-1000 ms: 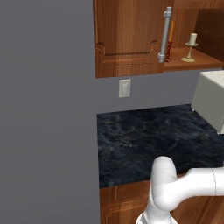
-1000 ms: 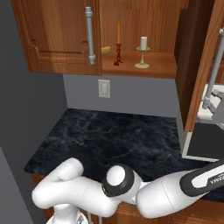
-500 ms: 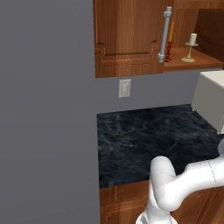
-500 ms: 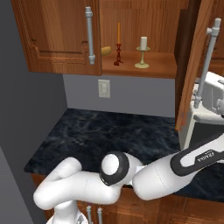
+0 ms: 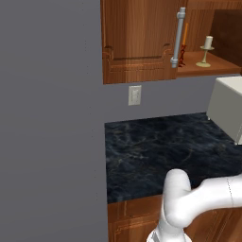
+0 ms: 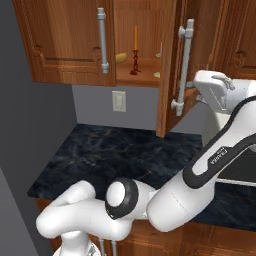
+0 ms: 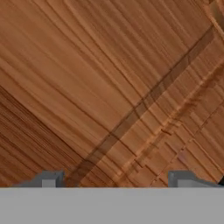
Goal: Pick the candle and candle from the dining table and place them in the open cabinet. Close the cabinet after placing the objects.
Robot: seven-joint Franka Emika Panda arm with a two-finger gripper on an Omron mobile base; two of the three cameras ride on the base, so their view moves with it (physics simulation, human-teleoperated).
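The cabinet [image 6: 65, 45] hangs on the wall with its left door shut and its right door [image 6: 170, 65] only partly closed. On its shelf stand the thin orange candle [image 6: 135, 39] in a dark red holder and the short cream candle [image 5: 208, 41] on a small stand. The door edge hides most of the cream candle [image 6: 161, 49] in the right base view. My gripper [image 7: 116, 180] is open and holds nothing, its fingertips [image 7: 51, 178] close to the door's wood. The hand sits behind the right door's outer face. The dining table is out of view.
A yellow fruit [image 6: 121, 57] lies on the shelf left of the orange candle. Below is a black veined counter [image 5: 160, 151] with a white appliance [image 5: 229, 106] at its right end. A wall outlet [image 5: 134, 95] sits under the cabinet, and a grey wall [image 5: 47, 118] stands to the left.
The right door has swung left from wide open to about half open, with my hand following behind it. The cream candle has become mostly hidden in the right base view.
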